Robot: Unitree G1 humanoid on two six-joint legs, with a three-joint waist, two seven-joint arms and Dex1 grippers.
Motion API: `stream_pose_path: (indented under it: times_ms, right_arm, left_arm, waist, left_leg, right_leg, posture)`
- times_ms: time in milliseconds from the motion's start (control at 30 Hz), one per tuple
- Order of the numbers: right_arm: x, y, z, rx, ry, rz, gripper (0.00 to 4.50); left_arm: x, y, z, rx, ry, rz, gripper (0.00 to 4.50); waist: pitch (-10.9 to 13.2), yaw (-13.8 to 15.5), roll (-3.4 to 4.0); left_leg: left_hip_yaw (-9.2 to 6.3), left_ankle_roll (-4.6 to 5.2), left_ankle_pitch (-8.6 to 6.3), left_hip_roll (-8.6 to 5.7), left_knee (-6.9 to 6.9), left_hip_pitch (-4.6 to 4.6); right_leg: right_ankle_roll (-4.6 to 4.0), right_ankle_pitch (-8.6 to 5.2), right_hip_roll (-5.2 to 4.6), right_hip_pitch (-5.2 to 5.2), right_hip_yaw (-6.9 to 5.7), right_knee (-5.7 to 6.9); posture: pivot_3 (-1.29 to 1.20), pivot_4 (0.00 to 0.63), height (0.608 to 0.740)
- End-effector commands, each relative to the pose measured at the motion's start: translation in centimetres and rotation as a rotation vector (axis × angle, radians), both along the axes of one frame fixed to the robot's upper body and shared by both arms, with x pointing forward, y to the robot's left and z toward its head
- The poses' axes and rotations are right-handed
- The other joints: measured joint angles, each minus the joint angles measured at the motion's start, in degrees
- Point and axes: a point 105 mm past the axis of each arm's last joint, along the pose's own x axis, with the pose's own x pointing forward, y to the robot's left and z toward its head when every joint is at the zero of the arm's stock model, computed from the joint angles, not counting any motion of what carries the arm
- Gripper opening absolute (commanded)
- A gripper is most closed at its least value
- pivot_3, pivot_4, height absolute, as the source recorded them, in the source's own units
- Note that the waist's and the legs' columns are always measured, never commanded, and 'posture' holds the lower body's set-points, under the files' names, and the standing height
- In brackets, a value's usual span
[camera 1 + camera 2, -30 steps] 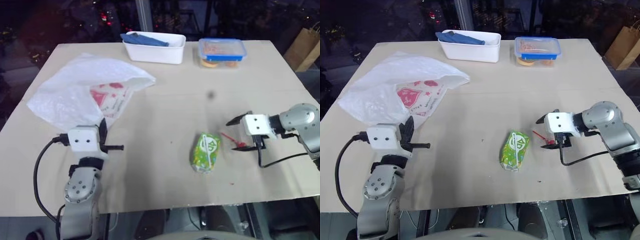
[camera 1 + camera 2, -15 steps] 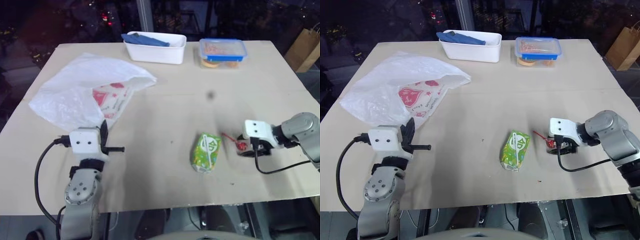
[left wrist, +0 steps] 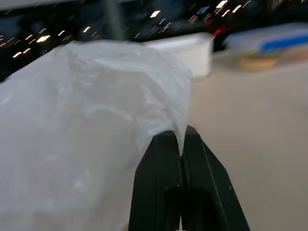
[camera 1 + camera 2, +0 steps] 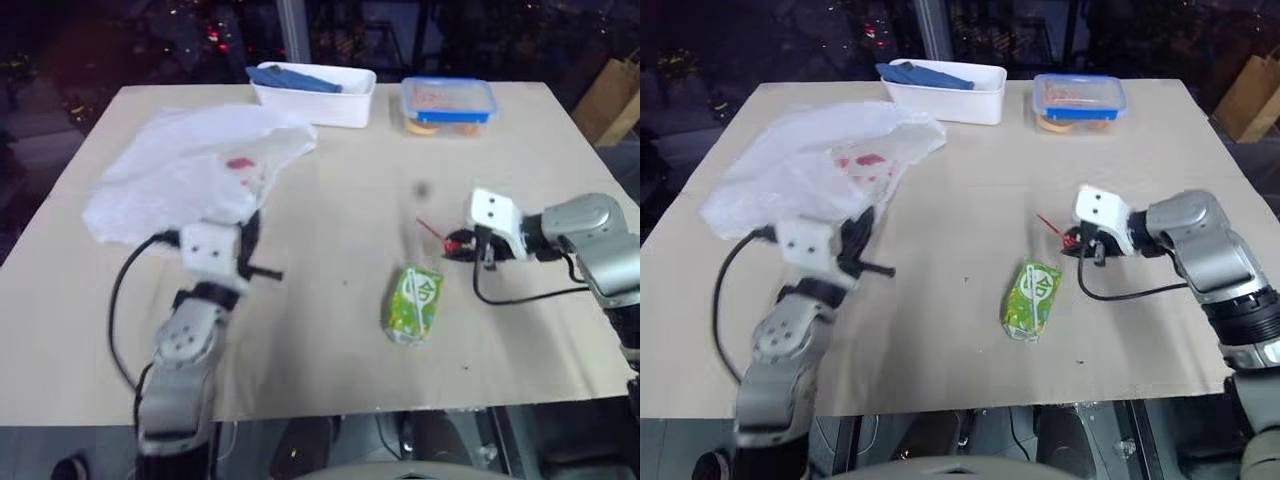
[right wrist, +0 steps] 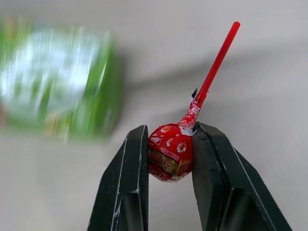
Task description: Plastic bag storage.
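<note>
The plastic bag (image 4: 180, 170), thin, white and crinkly with red print, lies bunched on the table's left side. My left gripper (image 4: 245, 240) is shut on the bag's near edge, and in the left wrist view the film (image 3: 96, 120) rises straight out of the closed fingers (image 3: 159, 183). My right gripper (image 4: 455, 243), on the right, is shut on a red lollipop (image 5: 171, 154) held a little above the table, its red stick (image 4: 428, 228) pointing away to the left. A green snack packet (image 4: 412, 303) lies flat just in front of that gripper.
A white tray (image 4: 330, 108) with a blue cloth (image 4: 295, 79) stands at the table's far edge, with a clear, blue-lidded food box (image 4: 447, 103) to its right. A brown paper bag (image 4: 610, 95) stands off the table's far right corner.
My right gripper closed on the lollipop and lifted it off the table, up and to the left. My left gripper rose and moved right with the bag's edge, pulling the bag along.
</note>
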Motion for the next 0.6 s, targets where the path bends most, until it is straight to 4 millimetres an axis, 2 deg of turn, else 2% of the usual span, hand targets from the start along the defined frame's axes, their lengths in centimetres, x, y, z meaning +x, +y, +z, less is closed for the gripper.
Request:
stream_pose_path:
  times_ms: [33, 133, 200, 267, 333, 500, 600]
  right_arm:
    - [0.9, 0.3, 2.2, 0.037, -0.063, -0.01, 0.72]
    - [1.8, 0.4, 3.0, 0.04, -0.086, -0.025, 0.72]
    - [1.9, 0.4, 3.1, 0.032, -0.082, -0.025, 0.72]
    - [2.2, 0.8, 3.5, 0.045, -0.092, -0.014, 0.72]
    - [2.7, 1.1, 3.9, 0.066, -0.103, -0.034, 0.72]
    - [4.7, 0.9, 4.6, 0.047, -0.153, -0.078, 0.72]
    - [6.2, 4.0, 5.1, 0.102, -0.155, -0.046, 0.72]
  left_arm:
    - [1.6, -4.5, 2.2, 0.019, -0.046, -0.202, 0.0]
    - [2.0, -8.8, 3.1, 0.056, -0.067, -0.417, 0.0]
    - [0.7, -11.1, 3.0, 0.072, -0.059, -0.581, 0.0]
    - [-1.3, -12.2, 2.4, 0.116, -0.05, -0.727, 0.0]
    - [-2.3, -12.2, 1.9, 0.123, -0.024, -0.778, 0.0]
    - [-3.0, -9.6, 2.2, 0.091, 0.0, -0.755, 0.0]
    - [-3.4, -8.9, 2.4, 0.014, 0.014, -0.722, 0.0]
  waist:
    - [0.0, 0.05, -0.01]
    - [0.0, -0.38, 0.0]
    - [-0.01, -0.85, -0.01]
    - [0.0, -1.33, -0.01]
    - [0.01, -2.22, 0.04]
    - [0.02, -2.46, 0.06]
    - [0.03, -2.72, 0.04]
  left_leg:
    - [-0.07, -0.12, 0.07, -0.1, 0.01, -0.06]
    - [-0.03, -0.21, 0.14, -0.18, 0.15, -0.43]
    - [0.0, -0.21, 0.13, -0.21, 0.12, -0.6]
    - [0.01, -0.21, 0.14, -0.2, -0.13, -0.7]
    - [0.01, -0.22, 0.14, -0.11, -0.21, -0.9]
    - [0.03, -0.21, 0.14, -0.12, -0.12, -0.88]
    - [0.11, -0.19, 0.13, -0.13, -0.08, -0.54]
  right_leg:
    - [0.0, 0.0, -0.05, -0.02, -0.05, 0.0]
    - [0.06, 0.04, -0.1, -0.34, -0.02, 0.02]
    - [0.07, 0.04, -0.13, -0.57, 0.05, 0.01]
    - [0.07, 0.02, -0.15, -0.84, 0.16, 0.01]
    - [0.05, 0.01, -0.1, -1.14, 0.18, 0.01]
    - [0.06, 0.02, -0.12, -1.25, 0.35, 0.25]
    - [0.07, 0.03, -0.11, -0.98, 0.43, 0.41]
  posture:
    - [0.0, 0.15, 0.74]
    - [0.0, 0.15, 0.74]
    - [0.0, 0.15, 0.74]
    - [0.0, 0.15, 0.74]
    - [0.0, 0.15, 0.74]
    - [0.0, 0.15, 0.74]
    - [0.0, 0.15, 0.74]
